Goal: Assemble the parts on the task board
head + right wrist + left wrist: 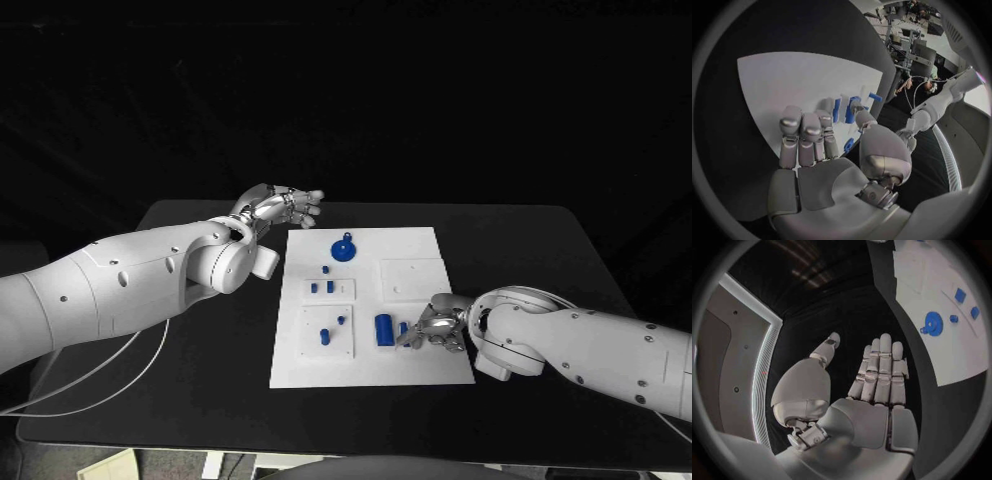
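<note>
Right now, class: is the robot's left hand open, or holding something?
Open. The left hand has its fingers stretched out straight with nothing in the palm, off the far left corner of the white board.

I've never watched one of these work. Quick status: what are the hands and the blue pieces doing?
Left hand open, off the task board's far corner. Right hand over the board, fingers beside the blue cylinder; grip unclear. Round blue part untouched. Nothing in the way.

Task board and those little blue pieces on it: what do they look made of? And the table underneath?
The task board looks like matte white plastic or painted sheet: flat, even, no glare. The blue pieces, such as the round one and the upright cylinder, look like moulded or printed plastic, uniform in colour. The table looks dull black, perhaps laminate; hard to tell.
</note>
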Available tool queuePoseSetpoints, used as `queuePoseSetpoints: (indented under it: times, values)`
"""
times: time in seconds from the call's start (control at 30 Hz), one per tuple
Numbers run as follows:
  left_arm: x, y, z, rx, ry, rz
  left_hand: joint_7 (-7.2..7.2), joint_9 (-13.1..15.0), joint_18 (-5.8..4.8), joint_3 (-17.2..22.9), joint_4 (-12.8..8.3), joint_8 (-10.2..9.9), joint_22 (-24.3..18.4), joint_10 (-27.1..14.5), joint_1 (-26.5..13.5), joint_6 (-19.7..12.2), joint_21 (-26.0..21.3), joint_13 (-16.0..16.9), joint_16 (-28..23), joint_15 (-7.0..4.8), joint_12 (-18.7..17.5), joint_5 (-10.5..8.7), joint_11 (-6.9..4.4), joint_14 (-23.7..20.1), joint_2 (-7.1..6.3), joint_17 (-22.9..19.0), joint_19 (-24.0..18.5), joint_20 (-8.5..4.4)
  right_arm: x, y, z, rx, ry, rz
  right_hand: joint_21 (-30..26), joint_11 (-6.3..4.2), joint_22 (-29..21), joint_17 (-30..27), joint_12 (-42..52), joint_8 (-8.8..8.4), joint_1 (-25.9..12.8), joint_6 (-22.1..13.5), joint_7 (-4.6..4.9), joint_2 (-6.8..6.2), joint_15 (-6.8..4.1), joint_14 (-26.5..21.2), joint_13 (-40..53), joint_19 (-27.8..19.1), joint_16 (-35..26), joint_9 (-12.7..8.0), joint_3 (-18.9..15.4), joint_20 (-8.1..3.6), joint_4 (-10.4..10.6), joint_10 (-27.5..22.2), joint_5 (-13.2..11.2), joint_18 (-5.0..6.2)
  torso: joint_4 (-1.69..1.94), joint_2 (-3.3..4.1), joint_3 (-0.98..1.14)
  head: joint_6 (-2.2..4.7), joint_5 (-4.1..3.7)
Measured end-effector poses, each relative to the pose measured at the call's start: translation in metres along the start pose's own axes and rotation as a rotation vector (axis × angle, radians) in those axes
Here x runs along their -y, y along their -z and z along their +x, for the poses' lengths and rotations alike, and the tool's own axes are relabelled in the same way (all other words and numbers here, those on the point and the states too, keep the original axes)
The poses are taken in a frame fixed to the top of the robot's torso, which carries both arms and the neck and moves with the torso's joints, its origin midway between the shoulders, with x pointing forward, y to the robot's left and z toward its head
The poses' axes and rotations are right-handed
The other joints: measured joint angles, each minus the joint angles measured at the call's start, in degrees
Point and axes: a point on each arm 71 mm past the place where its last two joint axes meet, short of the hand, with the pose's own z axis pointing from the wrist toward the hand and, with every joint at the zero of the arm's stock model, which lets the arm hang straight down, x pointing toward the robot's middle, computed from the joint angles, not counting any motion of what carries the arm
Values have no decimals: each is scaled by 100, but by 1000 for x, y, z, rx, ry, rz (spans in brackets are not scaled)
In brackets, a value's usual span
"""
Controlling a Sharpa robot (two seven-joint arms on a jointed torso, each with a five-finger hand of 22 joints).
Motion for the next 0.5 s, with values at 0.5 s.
queuePoseSetpoints:
  times: [0.5]
  values:
    - [-4, -4, -12, 40, 16, -13, 0, 1, -27, 0, 0, 0, 16, 0, 0, 0, 0, 1, 0, 0, 0, 0, 0, 0, 0, 14, 0, 0, 21, 14, -55, 158, -152, -76, -151, 62, 0, -56, -88, -189, 348, -275, 48, -35, 15, -38, -9, -39, -101, -67, -200, -86, 8, -123, 0, -12, -14, -42, -18, 165, -52]
